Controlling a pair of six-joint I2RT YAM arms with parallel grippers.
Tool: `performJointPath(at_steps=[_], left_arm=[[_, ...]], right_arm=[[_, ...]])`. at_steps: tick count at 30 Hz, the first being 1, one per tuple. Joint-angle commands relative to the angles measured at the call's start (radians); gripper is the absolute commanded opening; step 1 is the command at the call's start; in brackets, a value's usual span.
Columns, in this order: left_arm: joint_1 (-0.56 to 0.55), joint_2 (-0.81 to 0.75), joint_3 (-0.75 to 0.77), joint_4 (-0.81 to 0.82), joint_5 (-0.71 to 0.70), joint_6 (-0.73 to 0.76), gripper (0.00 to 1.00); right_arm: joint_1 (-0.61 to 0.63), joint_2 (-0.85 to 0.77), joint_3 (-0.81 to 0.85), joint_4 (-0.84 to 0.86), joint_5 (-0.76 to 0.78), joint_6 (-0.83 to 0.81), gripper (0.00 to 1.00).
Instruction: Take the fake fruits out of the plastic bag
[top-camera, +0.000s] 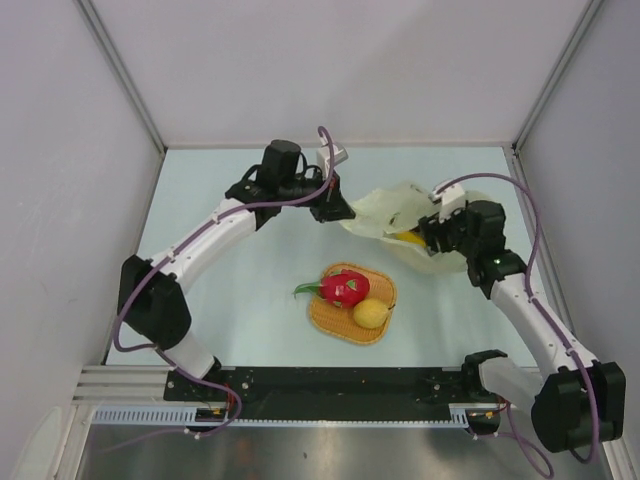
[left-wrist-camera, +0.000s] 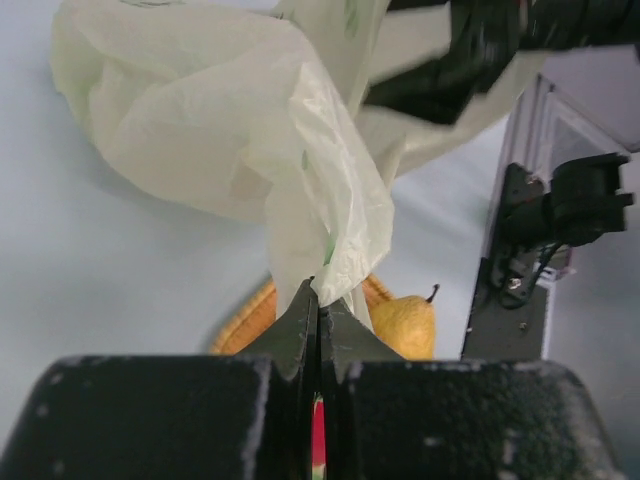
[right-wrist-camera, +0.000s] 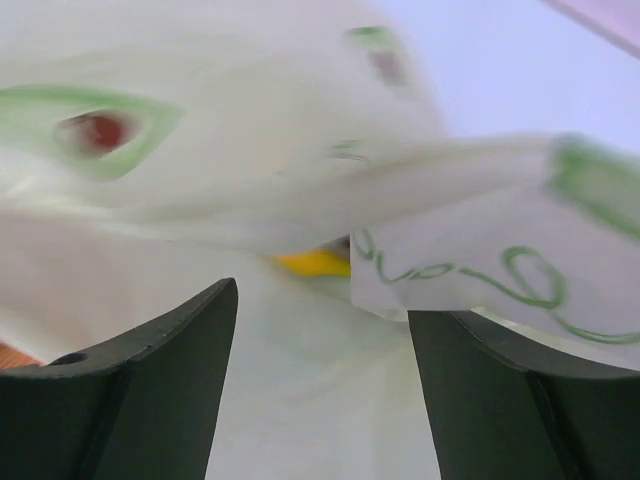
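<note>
Your left gripper (left-wrist-camera: 318, 305) is pinched tight on a fold of the plastic bag (left-wrist-camera: 230, 130), jaws together with only the thin film between them. That grip lifts one edge, so the bag's mouth is held up and turned toward your other arm.

Your right gripper (right-wrist-camera: 322, 300) is spread wide and holds nothing. Its fingers (right-wrist-camera: 150, 380) sit either side of a yellow shape just ahead among the bag's folds, which I take to be the banana (right-wrist-camera: 315, 263). The top view shows the same yellow at that gripper's tip, at the bag's opening.

The bag lies crumpled toward the far right of the table (top-camera: 250, 300), between your two wrists. Nearer the bases and apart from the bag sits the orange mat (top-camera: 325, 318). The dragon fruit (top-camera: 345, 288) and the pear (top-camera: 370, 313) rest on it side by side, so two fruits are already out. You can't see the grape bunch anywhere; it may be inside the bag, but that can't be told.

The step in hand looks like fetching the banana. The right wrist view is blurred, so how deep you are is hard to judge. Close on the fruit alone: catching film with it would likely drag the whole bag against your left pinch.
</note>
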Motion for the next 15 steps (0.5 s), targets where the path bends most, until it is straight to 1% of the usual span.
performJointPath(at_steps=[1, 3, 4, 5, 7, 8, 9, 10, 12, 15], left_arm=[[-0.008, 0.044, 0.131, 0.107, 0.139, -0.123, 0.00], [-0.008, 0.085, 0.168, 0.174, 0.199, -0.183, 0.00], [-0.008, 0.101, 0.214, 0.196, 0.262, -0.203, 0.00], [-0.006, 0.124, 0.237, 0.217, 0.285, -0.250, 0.00], [-0.006, 0.177, 0.281, 0.320, 0.343, -0.322, 0.00], [-0.008, 0.194, 0.294, 0.375, 0.350, -0.392, 0.00], [-0.008, 0.205, 0.306, 0.415, 0.344, -0.413, 0.01], [-0.011, 0.225, 0.335, 0.409, 0.302, -0.422, 0.00], [-0.014, 0.233, 0.361, 0.382, 0.272, -0.412, 0.00], [-0.014, 0.240, 0.367, 0.389, 0.276, -0.413, 0.00]], right_arm=[[0.114, -0.030, 0.018, -0.126, -0.098, -0.061, 0.75], [0.125, -0.030, 0.027, -0.158, -0.066, -0.071, 0.75], [0.128, -0.034, 0.027, -0.169, -0.064, -0.083, 0.75], [0.131, -0.046, 0.026, -0.180, -0.054, -0.100, 0.75], [0.130, -0.065, 0.026, -0.186, -0.040, -0.106, 0.75], [0.130, -0.085, 0.026, -0.186, -0.031, -0.104, 0.75], [0.130, -0.094, 0.026, -0.175, -0.012, -0.094, 0.75], [0.130, -0.103, 0.027, -0.169, -0.012, -0.089, 0.74], [0.130, -0.134, 0.029, -0.134, -0.006, -0.081, 0.70], [0.112, -0.113, 0.029, -0.051, 0.078, -0.058, 0.66]])
